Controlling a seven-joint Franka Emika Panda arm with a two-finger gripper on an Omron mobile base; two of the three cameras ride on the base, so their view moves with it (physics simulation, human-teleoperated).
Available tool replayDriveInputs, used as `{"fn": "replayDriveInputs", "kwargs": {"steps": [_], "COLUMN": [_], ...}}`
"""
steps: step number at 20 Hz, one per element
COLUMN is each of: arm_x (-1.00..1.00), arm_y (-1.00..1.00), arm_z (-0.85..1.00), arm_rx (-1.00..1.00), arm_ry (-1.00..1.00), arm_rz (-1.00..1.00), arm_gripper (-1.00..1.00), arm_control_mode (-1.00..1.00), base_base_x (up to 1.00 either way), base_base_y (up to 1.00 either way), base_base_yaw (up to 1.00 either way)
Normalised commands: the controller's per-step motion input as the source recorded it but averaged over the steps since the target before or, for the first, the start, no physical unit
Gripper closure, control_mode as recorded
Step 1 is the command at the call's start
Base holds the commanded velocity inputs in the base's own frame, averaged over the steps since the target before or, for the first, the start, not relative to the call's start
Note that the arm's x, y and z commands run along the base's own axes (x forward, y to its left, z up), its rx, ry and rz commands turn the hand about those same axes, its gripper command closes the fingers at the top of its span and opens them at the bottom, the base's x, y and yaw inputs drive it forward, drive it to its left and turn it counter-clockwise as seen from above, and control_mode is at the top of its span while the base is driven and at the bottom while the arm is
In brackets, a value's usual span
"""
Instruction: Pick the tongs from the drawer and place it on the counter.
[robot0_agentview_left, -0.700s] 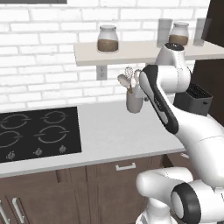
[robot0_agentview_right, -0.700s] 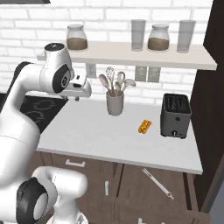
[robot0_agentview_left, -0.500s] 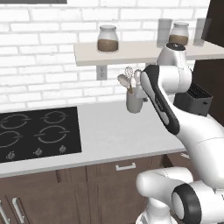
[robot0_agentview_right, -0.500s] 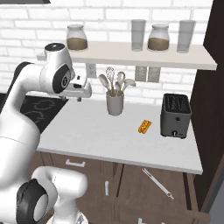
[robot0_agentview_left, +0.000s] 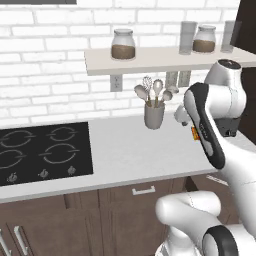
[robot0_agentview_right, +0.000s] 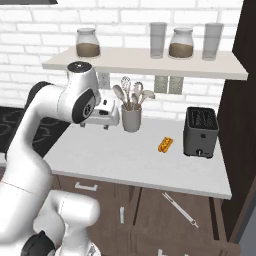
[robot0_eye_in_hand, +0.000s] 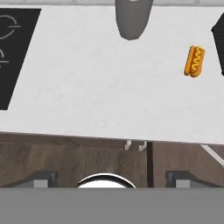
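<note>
Tongs (robot0_agentview_right: 180, 210) | lie diagonally in open drawer (robot0_agentview_right: 170, 220), low right of claw (robot0_agentview_right: 102, 118) | claw above table (robot0_agentview_right: 130, 160), grip state unclear

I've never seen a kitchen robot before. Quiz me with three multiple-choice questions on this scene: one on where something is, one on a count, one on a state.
1. Where do the tongs lie?
A. on the counter
B. in the open drawer below the counter
C. on the shelf

2. How many brown-filled jars stand on the shelf?
A. two
B. four
C. none

3. What is the tool holding?
A. the tongs
B. the hot dog
C. nothing

Answers:
1. B: the thin silvery tongs rest in the drawer, which is pulled out under the counter, below the toaster.
2. A: two jars hold brown contents, and; the others are clear glasses.
3. C: the tool hangs above the counter near the utensil cup, with nothing between its fingers.
</note>
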Motion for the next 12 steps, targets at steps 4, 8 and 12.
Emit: {"fn": "replayDriveInputs", "kwargs": {"steps": [4,8,12], "arm_x": [-0.39,-0.22,-0.08], "arm_y": [-0.74,-0.8,-0.76], "arm_z": [-0.35,-0.36,-0.28], "arm_rx": [0.0,0.0,0.0], "arm_ry": [0.0,0.0,0.0], "arm_rz": [0.0,0.0,0.0], "arm_gripper": [-1.0,-1.0,-1.0], "arm_control_mode": [-1.0,-1.0,-1.0], "base_base_x": [0.0,0.0,0.0], "base_base_y": [0.0,0.0,0.0], "base_base_yaw": [0.0,0.0,0.0]}}
